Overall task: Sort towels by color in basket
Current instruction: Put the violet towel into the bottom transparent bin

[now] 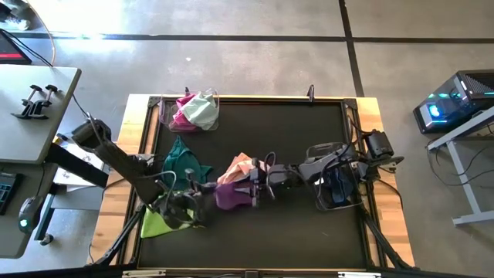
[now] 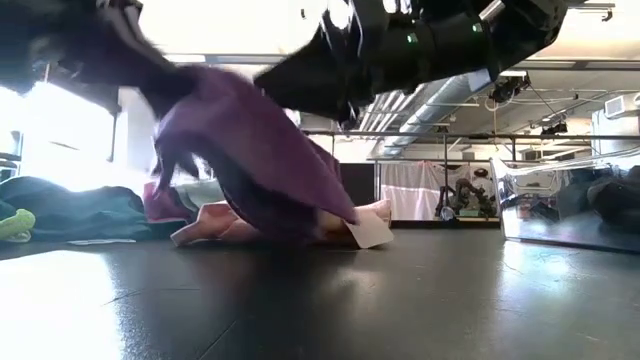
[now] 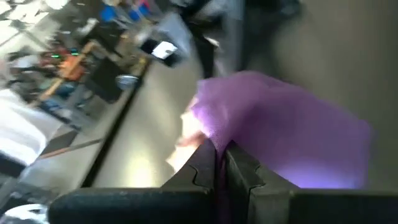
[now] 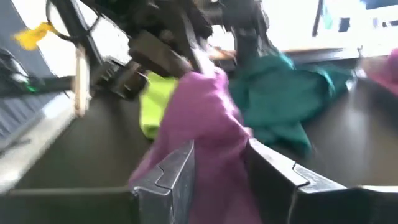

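Observation:
A purple towel (image 1: 230,196) (image 2: 250,150) hangs from my left gripper at the table's middle. My left gripper (image 1: 202,191) (image 3: 219,163) is shut on its left side, and my right gripper (image 1: 255,189) (image 4: 217,177) is open around its right side. A peach-pink towel (image 1: 239,165) (image 2: 230,228) lies on the table just behind it. A dark teal towel (image 1: 184,159) (image 4: 292,93) is crumpled toward the left. A lime green towel (image 1: 154,222) (image 4: 154,102) lies under my left arm. My left gripper pinches a bunched edge of the purple towel (image 3: 214,138) between its two fingers, coming level from the table's left. The cloth spreads away from the fingertips, held above the table. My right gripper has a thick fold of the purple towel (image 4: 214,149) between its two fingers (image 4: 177,171), coming from the table's right. The cloth fills the gap between them. In the low view the towel hangs in a slant, its lower end (image 2: 300,225) down by the peach-pink towel.
A clear basket (image 1: 166,116) at the far left corner holds a magenta towel (image 1: 182,116) and a mint towel (image 1: 204,110). A second basket (image 1: 347,202) at the right edge holds dark navy cloth (image 1: 336,184). The near half of the black mat (image 1: 270,239) is bare but for the lime green towel at its left.

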Controlling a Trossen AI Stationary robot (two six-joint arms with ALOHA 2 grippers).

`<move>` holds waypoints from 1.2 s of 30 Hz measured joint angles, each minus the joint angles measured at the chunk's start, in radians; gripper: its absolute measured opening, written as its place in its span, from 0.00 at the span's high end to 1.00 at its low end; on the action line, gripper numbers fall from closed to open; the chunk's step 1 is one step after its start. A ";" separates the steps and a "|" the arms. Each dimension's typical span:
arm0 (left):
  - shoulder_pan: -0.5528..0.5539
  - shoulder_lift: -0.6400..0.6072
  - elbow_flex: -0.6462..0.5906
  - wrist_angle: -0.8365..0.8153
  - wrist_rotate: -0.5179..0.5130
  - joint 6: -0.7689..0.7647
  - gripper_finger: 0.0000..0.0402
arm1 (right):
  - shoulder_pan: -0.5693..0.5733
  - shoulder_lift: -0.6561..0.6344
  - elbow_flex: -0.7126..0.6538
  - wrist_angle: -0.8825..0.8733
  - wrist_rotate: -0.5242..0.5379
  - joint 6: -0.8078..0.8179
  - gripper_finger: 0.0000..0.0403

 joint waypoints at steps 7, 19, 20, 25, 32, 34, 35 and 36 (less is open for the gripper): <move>0.048 -0.035 0.000 0.178 -0.018 0.139 0.99 | 0.000 0.000 0.000 0.078 0.032 -0.085 0.51; 0.127 0.010 0.001 0.580 0.030 0.447 1.00 | 0.003 0.000 0.003 0.090 -0.002 -0.159 0.44; 0.133 0.010 0.001 0.601 0.037 0.457 1.00 | 0.003 0.000 0.003 0.091 -0.006 -0.160 0.46; 0.158 0.010 0.001 0.679 0.046 0.495 1.00 | 0.003 0.000 0.003 0.112 -0.009 -0.176 0.64; 0.151 0.008 0.001 0.682 0.004 0.498 0.97 | 0.021 -0.001 0.003 0.128 0.058 -0.182 0.97; 0.137 0.001 0.001 0.675 -0.072 0.492 0.93 | 0.045 -0.010 0.003 0.106 0.166 -0.186 0.96; 0.127 -0.005 0.002 0.674 -0.117 0.495 0.90 | 0.060 -0.023 0.003 0.081 0.235 -0.195 0.95; 0.114 -0.011 0.002 0.669 -0.173 0.506 0.87 | 0.079 -0.039 0.003 0.044 0.306 -0.210 0.95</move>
